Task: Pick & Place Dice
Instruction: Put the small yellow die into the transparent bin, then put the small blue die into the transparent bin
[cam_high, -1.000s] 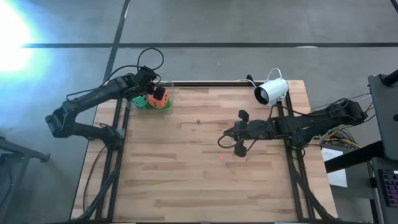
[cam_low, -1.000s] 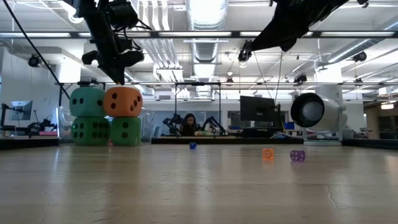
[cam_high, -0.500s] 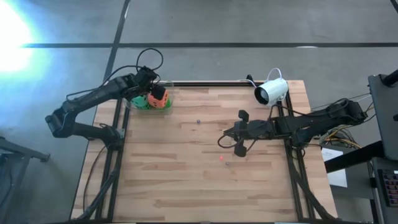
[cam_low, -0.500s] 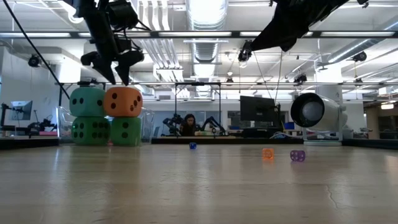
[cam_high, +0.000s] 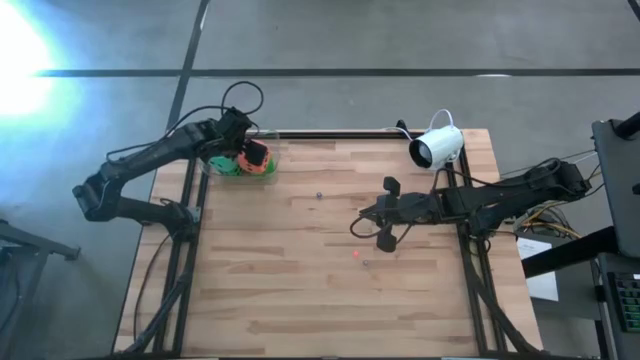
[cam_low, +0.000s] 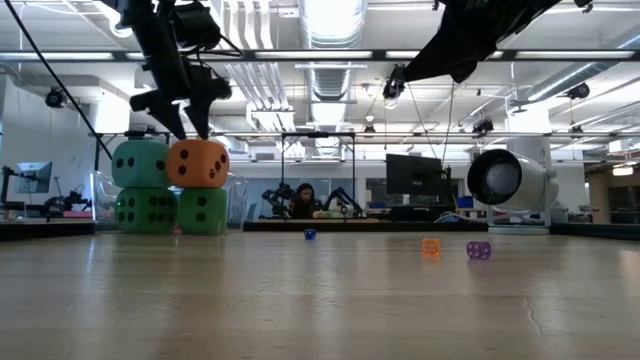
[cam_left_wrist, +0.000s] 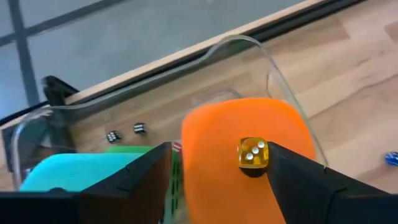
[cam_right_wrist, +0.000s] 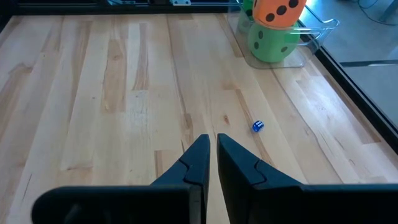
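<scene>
Dice (cam_low: 168, 187) stacked at table's (cam_high: 300, 290) far-left corner, left end effector (cam_low: 184, 128) spread above, right end effector (cam_right_wrist: 210, 151) pinched together mid-table.

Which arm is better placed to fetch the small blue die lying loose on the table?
Right. The right gripper hovers mid-table with the small blue die just ahead of it, though its jaws are shut and must open. The left gripper is open over the orange die at the far corner.
</scene>
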